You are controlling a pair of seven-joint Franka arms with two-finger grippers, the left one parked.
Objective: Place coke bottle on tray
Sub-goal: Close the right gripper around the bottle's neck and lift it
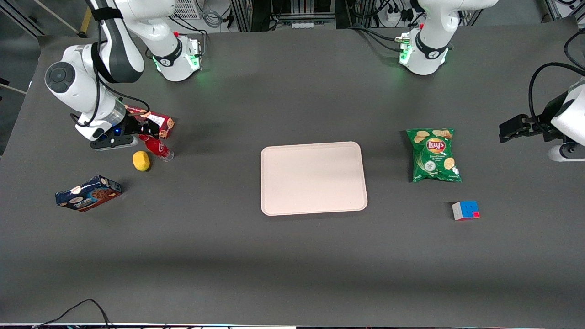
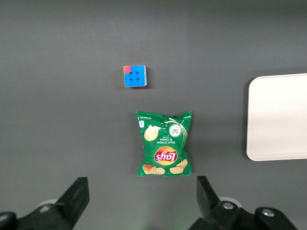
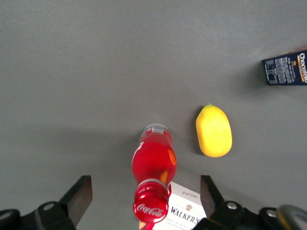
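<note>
The coke bottle (image 1: pixel 157 147), with red cap and red label, stands on the table toward the working arm's end, next to a yellow lemon (image 1: pixel 141 161). My right gripper (image 1: pixel 147 130) hangs over the bottle's cap. In the right wrist view the gripper (image 3: pixel 145 194) is open, its fingers (image 3: pixel 77 195) wide on either side of the bottle (image 3: pixel 153 163) and not touching it. The pale pinkish-beige tray (image 1: pixel 313 178) lies flat and bare at the table's middle; its edge also shows in the left wrist view (image 2: pixel 280 120).
A red cookie box (image 1: pixel 161 122) lies right beside the bottle, partly under the gripper. A blue chocolate box (image 1: pixel 88 193) is nearer the front camera. A green chips bag (image 1: pixel 434 154) and a colour cube (image 1: pixel 465 210) lie toward the parked arm's end.
</note>
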